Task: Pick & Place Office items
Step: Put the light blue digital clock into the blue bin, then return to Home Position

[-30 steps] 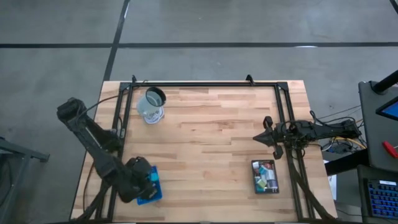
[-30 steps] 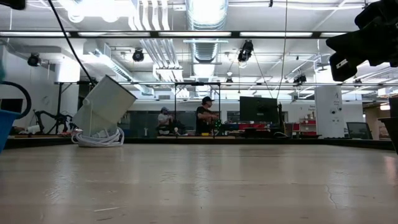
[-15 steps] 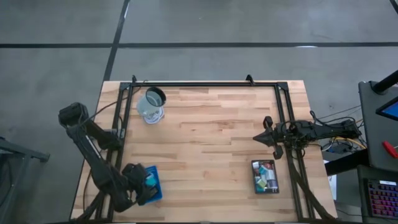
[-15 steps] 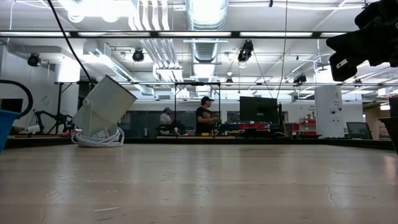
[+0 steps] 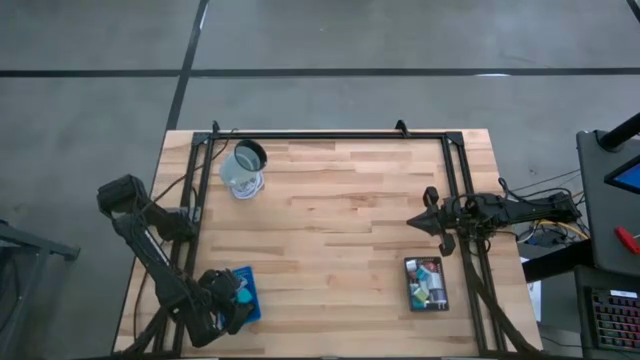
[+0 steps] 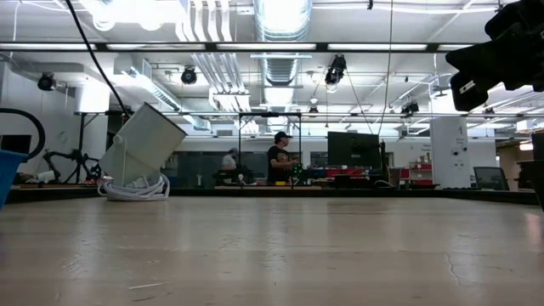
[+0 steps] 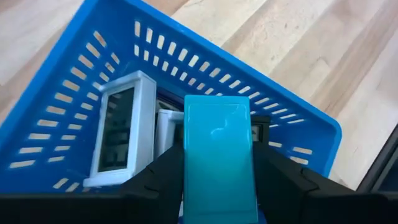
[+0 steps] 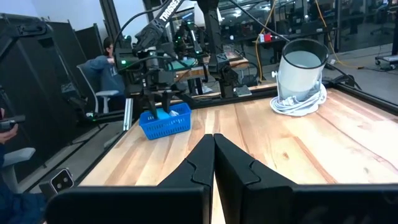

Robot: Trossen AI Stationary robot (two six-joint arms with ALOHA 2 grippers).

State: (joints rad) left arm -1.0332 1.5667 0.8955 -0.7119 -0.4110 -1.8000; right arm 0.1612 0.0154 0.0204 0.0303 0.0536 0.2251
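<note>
Now the glossy teal rectangular block (image 7: 216, 155) sits pinched between my left gripper (image 7: 217, 186) fingers, just over the blue slotted plastic basket (image 7: 74, 118) at the wooden table's (image 5: 340, 220) near-left corner; my right gripper (image 8: 213, 163) waits closed, well apart.

The high view looks straight down from well above, taking in the whole counter (image 5: 330, 220) and both arms. The low view sits at counter-top height, facing level across the boards into the room behind. The left wrist view looks from very close down into the blue tray (image 7: 74, 124). The right wrist view faces across the counter toward the far arm. It shares the blue tray and the clear cup (image 8: 301, 68) with the high view.
</note>
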